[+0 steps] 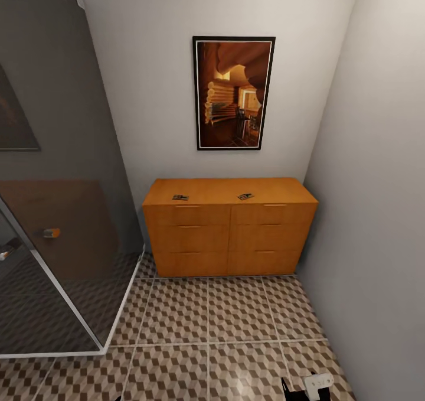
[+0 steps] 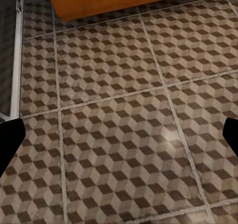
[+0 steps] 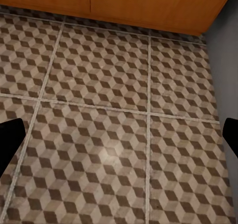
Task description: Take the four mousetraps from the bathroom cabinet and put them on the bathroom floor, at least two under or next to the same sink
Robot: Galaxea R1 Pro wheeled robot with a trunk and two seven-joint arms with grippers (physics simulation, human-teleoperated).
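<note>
Two small dark-wired mousetraps lie on the orange-brown cabinet at twelve o'clock, both tools' fingers spread wide, empty, above cube-patterned floor.

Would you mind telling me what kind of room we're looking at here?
Most likely a bathroom: a tinted glass shower enclosure stands beside the low orange-brown wooden cabinet, and the floor of cube-patterned brown and cream tiles runs wall to wall. A framed picture hangs above.
</note>
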